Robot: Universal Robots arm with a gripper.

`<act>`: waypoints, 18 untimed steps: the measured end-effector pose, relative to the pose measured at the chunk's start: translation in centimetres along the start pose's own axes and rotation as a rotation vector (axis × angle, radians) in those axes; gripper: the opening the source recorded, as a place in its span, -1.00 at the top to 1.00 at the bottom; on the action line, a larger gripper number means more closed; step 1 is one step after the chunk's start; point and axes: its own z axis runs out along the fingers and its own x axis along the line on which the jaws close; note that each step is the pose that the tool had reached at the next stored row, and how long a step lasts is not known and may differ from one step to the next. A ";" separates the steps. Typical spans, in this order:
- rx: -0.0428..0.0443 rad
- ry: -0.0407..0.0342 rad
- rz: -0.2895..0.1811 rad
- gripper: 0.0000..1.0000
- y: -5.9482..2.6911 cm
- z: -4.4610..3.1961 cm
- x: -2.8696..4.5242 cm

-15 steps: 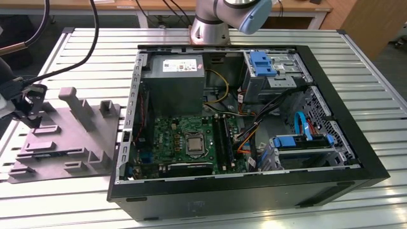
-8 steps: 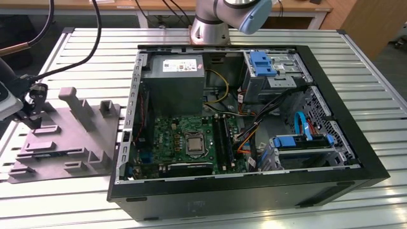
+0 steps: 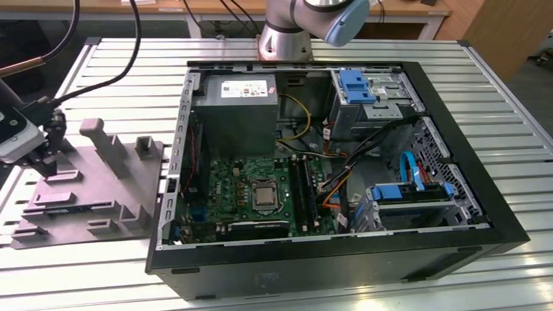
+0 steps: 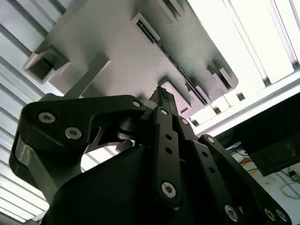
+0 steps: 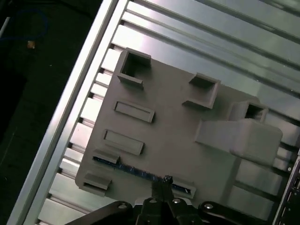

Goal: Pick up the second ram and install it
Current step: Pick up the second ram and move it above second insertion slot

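second ram (image 5: 136, 171), a thin blue-green memory stick: sits edge-up in a slot of the grey moulded holder (image 5: 173, 131) on the slatted metal worktop (image 5: 197, 37), likely so its top edge is reachable | black gripper (image 5: 166, 180): just above it, jaws pressed together, seemingly holding nothing | open black computer case (image 3: 346, 262): well apart

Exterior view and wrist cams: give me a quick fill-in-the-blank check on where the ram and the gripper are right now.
1. The second ram lies in the grey fixture, which stands on the exterior view's ___ of the computer case.
2. The gripper hangs over the ___, not the case.
3. The drive latch at the case's far end is coloured ___.

Missing words: left; fixture; blue.
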 end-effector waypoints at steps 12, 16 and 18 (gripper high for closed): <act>-0.0051 0.0096 -0.219 0.79 -0.03 0.61 0.02; -0.0068 0.0127 -0.290 0.79 -0.03 0.79 0.02; -0.0076 0.0143 -0.328 0.79 -0.04 0.88 0.02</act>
